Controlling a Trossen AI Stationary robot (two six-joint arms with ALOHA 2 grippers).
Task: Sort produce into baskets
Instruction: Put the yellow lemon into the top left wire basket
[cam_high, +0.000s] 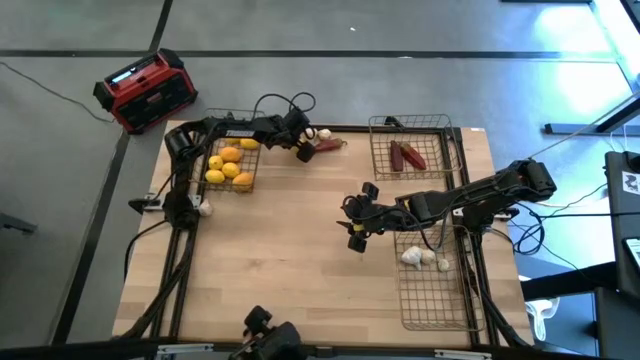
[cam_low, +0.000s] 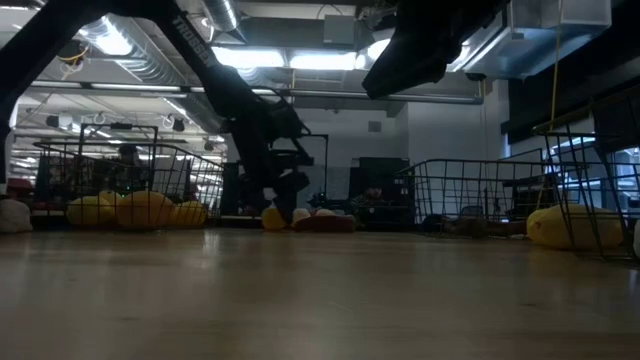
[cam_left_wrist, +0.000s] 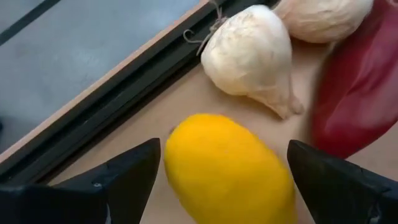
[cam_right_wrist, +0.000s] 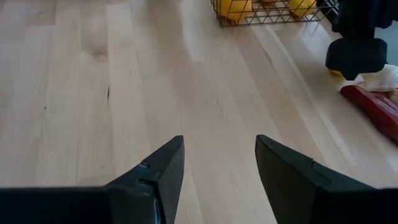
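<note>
Lemon sits between our left gripper's wide-open, empty jaws, just right of the lemon basket. Risk: closing bumps the nearby garlic. Right gripper half-open, empty, mid-table.

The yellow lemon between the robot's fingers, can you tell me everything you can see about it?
The smooth, oval, bright yellow lemon lies on the pale wooden table near its far edge, between the open fingers of the left end effector, which do not seem to touch it yet. Just beyond it sit a white knobbly garlic bulb and a dark red elongated piece. It looks whole and unmarked. It is outside the wire baskets.
</note>
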